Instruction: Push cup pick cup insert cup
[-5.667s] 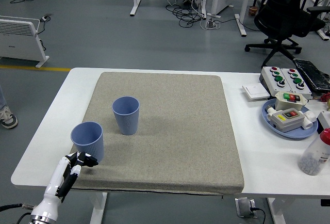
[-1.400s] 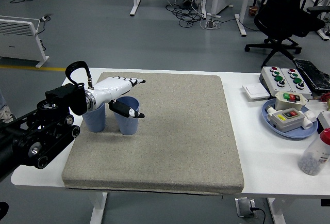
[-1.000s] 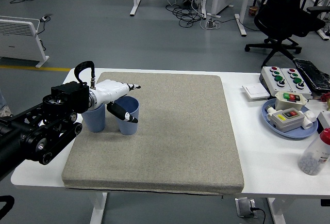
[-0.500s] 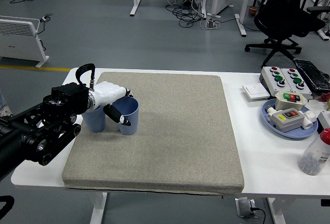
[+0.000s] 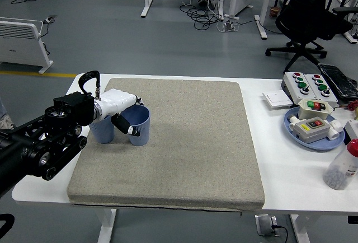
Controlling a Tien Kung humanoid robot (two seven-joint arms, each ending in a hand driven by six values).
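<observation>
— Two cups, right? Where are they sitting?

— Yep, both blue, upright on the grey mat (image 5: 184, 148), over at about 9 o'clock. The left cup (image 5: 102, 129) sits touching or just beside the right cup (image 5: 139, 126), can't tell which.

— And the robot?

— Left hand (image 5: 124, 108) is wrapped round the right cup, thumb across the front, white fingers (image 5: 130, 98) over the far rim. The black arm (image 5: 39, 148) comes in from 8 o'clock.

— Other stuff?

— Button boxes (image 5: 309, 83) and a blue plate (image 5: 321, 142) out at 3 o'clock.
</observation>
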